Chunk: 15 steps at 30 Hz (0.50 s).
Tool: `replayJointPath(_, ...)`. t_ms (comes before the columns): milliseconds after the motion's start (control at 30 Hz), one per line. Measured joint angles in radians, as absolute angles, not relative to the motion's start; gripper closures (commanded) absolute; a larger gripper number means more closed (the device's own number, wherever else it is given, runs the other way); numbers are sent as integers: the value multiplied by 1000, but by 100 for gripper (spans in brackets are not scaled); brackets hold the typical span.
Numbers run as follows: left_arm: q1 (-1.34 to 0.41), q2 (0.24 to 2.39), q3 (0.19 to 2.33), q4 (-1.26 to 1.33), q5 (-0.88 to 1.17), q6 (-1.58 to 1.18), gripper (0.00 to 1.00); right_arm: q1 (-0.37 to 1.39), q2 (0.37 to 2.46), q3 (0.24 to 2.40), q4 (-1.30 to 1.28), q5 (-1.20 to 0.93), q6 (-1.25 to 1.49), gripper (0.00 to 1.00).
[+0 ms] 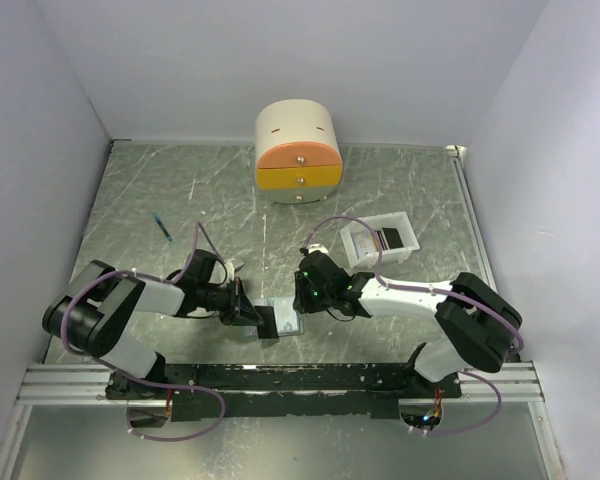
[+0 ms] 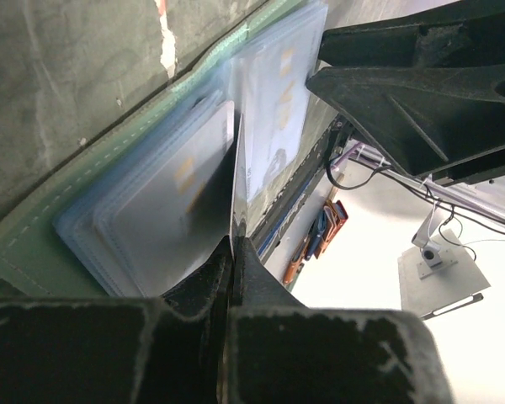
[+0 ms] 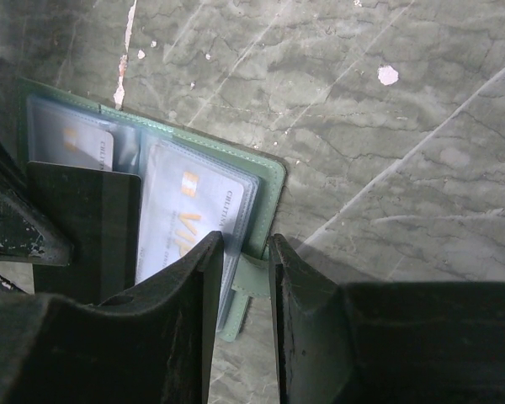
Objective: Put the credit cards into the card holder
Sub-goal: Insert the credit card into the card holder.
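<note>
The card holder [image 1: 290, 318] lies open on the table between the two grippers, its pale blue pockets facing up, with cards showing inside them. My left gripper [image 1: 252, 313] is shut on a dark credit card [image 1: 268, 322] and holds it at the holder's left half. In the left wrist view that card [image 2: 234, 210] stands edge-on between the shut jaws [image 2: 232, 248], over the pockets [image 2: 151, 219]. My right gripper [image 1: 305, 300] is down on the holder's right edge. In the right wrist view its jaws [image 3: 246, 252] stand a narrow gap apart, astride the green rim [image 3: 269, 181] and clasp tab. The dark card [image 3: 84, 227] shows at the left there.
A white tray [image 1: 355, 250] at the right holds more dark cards [image 1: 390, 238]. A round cream-and-orange drawer box [image 1: 298, 150] stands at the back. A blue pen [image 1: 162, 228] lies at the left. Walls close in the table on three sides.
</note>
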<state>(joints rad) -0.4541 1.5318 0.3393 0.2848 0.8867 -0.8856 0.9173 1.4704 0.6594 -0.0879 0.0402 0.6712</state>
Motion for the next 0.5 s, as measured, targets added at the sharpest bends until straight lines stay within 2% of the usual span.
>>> replayJointPath(500,-454,1631,404,289,929,-820,93,917,1470,659,-88,44,662,72)
